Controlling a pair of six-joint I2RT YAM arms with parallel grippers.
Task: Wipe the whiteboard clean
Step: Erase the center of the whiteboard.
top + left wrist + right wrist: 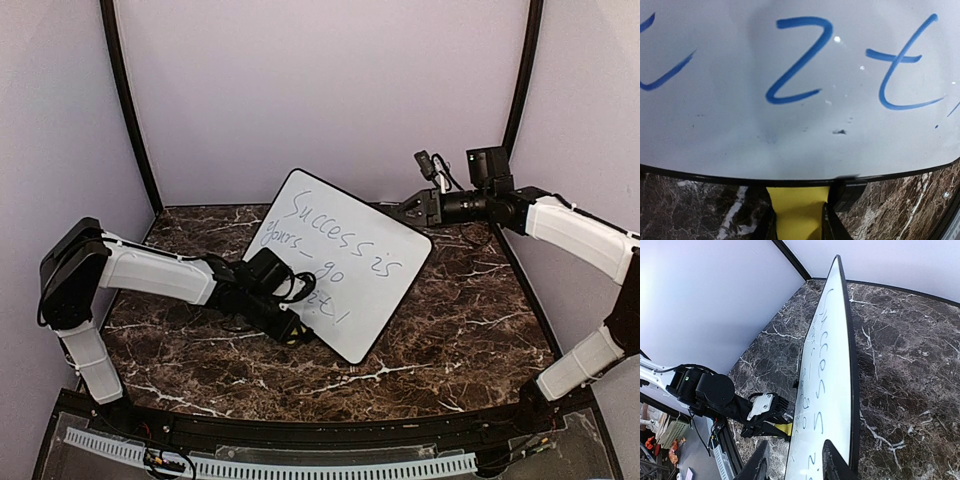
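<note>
I judge the job as barely begun: the whiteboard (pixel 345 265) stands propped at a tilt on the marble table (pixel 470 330) between my 2 arms, and every line of the blue handwriting (pixel 800 60) shows in the top view, from "Success is" down to the last words near the bottom edge, partly hidden behind the left gripper. I see no wiped patch anywhere, only a few small dark specks (pixel 839 132) below the letters. The left gripper (pixel 290 325) sits low at the board's lower left edge with its jaws closed tight on the yellow eraser (pixel 799 210), which the left wrist view shows just below the black frame, not on the written face. The right gripper (pixel 410 210) is at the board's upper right edge; its jaws stand partly apart, straddling the rim, with a gap showing on 1 side, so I read it as not clamping the board. All the wiping is left to do. Nothing else lies by the board that I can see. What stands in my way is mostly my own rig: the left gripper covers part of the written face, and a board that is not firmly gripped may slide or tip when I press the eraser on it.
</note>
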